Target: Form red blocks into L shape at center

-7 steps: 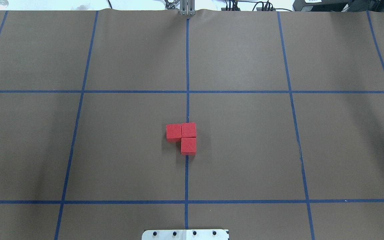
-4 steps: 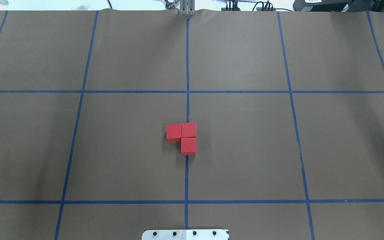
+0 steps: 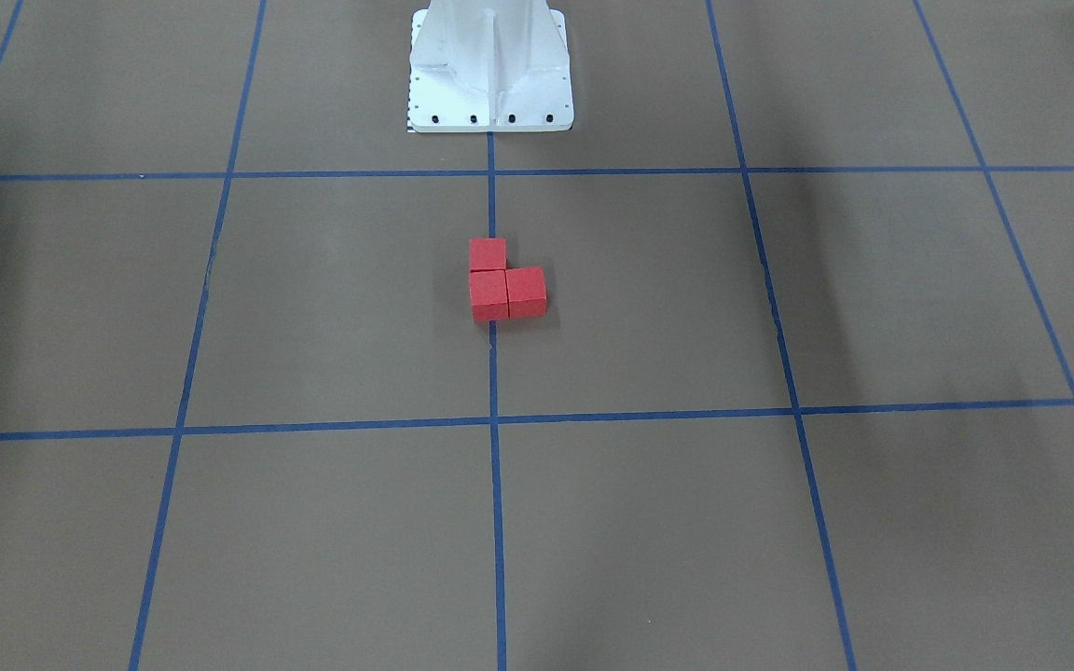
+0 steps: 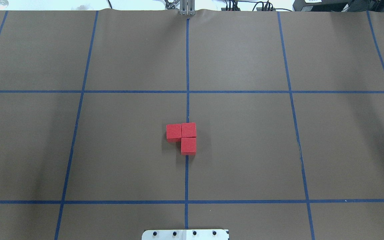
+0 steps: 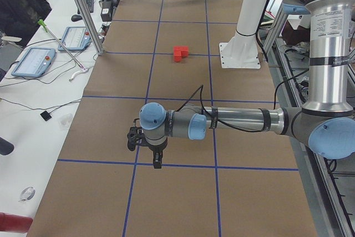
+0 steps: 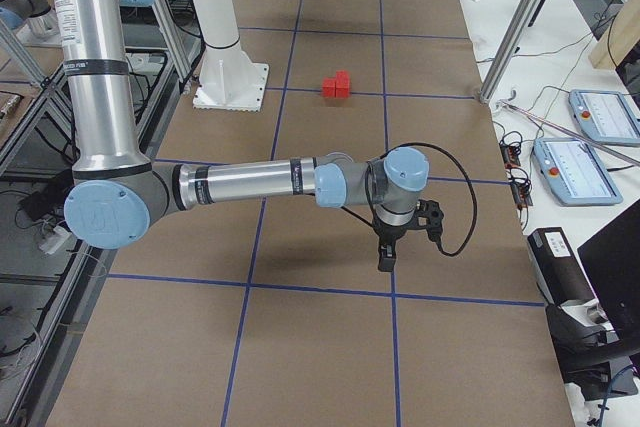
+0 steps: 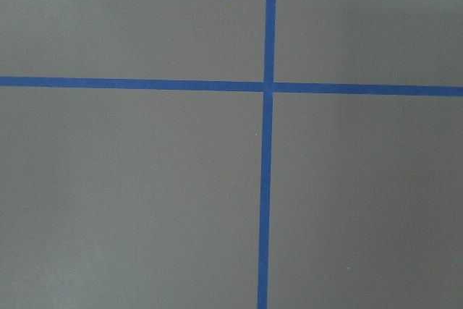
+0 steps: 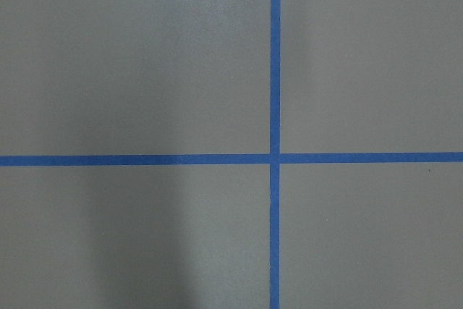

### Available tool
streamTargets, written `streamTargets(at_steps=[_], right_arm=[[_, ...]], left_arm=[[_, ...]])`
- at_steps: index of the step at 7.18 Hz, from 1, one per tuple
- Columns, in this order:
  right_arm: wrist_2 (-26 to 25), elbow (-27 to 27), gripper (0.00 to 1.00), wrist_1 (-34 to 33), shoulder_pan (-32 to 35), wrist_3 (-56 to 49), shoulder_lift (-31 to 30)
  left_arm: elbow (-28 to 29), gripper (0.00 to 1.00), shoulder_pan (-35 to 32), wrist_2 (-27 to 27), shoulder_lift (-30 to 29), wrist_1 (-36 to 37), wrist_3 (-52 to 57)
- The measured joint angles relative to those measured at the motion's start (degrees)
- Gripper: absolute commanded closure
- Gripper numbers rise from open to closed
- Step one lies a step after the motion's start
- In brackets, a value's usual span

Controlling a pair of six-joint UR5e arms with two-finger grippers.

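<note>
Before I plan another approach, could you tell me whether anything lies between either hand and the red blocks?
Nothing visible does. Between the left hand and the red blocks lies only bare brown paper; the same holds for the right hand.

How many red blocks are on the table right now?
3. The corner block sits on the central blue tape line; the left block touches its left side; the near block touches its robot-facing side. None appear hidden.
</note>
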Motion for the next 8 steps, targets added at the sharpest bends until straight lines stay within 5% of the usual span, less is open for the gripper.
streamTargets(at_steps=[8], right_arm=[[0.0, -0.6, 0.01, 0.1, 0.0, 0.2, 0.3]], left_arm=[[-0.8, 0.0, -0.1, 0.0, 0.3, 0.0, 0.0]])
